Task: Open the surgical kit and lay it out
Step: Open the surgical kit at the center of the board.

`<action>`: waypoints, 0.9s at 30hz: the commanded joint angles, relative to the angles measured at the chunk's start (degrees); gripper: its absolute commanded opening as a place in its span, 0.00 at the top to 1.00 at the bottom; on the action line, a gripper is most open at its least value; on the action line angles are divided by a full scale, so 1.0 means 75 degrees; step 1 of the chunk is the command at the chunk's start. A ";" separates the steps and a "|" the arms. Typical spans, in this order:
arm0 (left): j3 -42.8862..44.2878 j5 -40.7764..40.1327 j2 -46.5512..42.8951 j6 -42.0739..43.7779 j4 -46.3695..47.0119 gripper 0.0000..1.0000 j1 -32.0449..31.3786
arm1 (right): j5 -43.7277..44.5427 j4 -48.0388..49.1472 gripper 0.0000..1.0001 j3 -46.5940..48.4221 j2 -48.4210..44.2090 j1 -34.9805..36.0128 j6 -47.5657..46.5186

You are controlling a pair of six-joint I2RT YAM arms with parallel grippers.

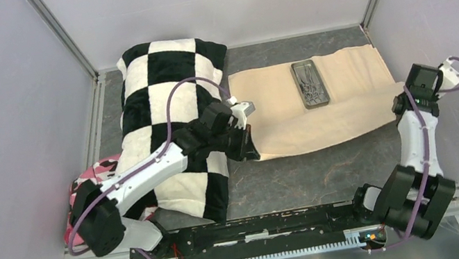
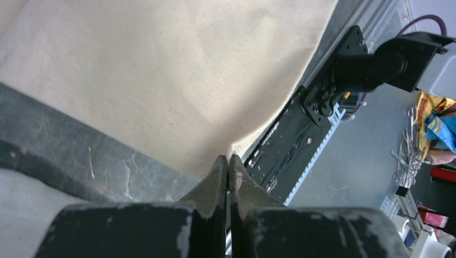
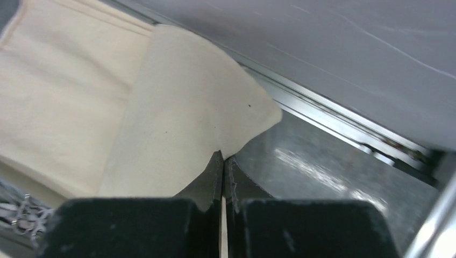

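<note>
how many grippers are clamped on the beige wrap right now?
2. The left gripper pinches the near-left corner of the beige wrap; the right gripper pinches its near-right corner.

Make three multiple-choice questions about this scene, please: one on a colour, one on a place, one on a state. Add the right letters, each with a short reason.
1. Which colours does the pillow have?
A. red and blue
B. black and white
C. plain green

2. Where does the metal tray lie?
A. on the pillow
B. on a chair
C. on the beige cloth

3. In what state is the right claw?
A. shut on a corner of the beige cloth
B. wide open above the metal tray
C. out of sight in every view

Answers:
1 B, since the top view shows large black and white squares.
2 C, since the cloth shows on all sides of the tray.
3 A, since in the right wrist view the fingers meet with the cloth corner between them.
</note>
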 commanded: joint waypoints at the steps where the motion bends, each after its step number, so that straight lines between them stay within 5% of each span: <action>1: -0.0574 -0.0049 -0.0876 -0.0559 -0.0041 0.98 -0.0184 | 0.1500 -0.0982 1.00 -0.0516 -0.1075 -0.0144 0.0039; 11: -0.1946 0.0318 -0.2215 -0.1435 0.0706 0.98 -0.0728 | 0.3824 -0.1708 0.99 -0.1396 -0.3326 -0.0355 -0.0159; 15: -0.2292 0.0481 -0.2533 -0.1603 0.0803 0.96 -0.0904 | 0.4750 -0.2277 0.82 -0.1477 -0.3834 -0.0363 0.0203; 23: -0.1782 0.0387 -0.4395 -0.1575 -0.0390 0.35 -0.1263 | 0.5103 -0.3084 0.43 -0.0321 -0.5212 -0.0361 -0.0013; 27: -0.1328 -0.0583 -0.5108 -0.1380 -0.1004 0.14 -0.1263 | 0.2115 -0.1545 0.30 -0.0204 -0.5799 -0.0362 -0.1743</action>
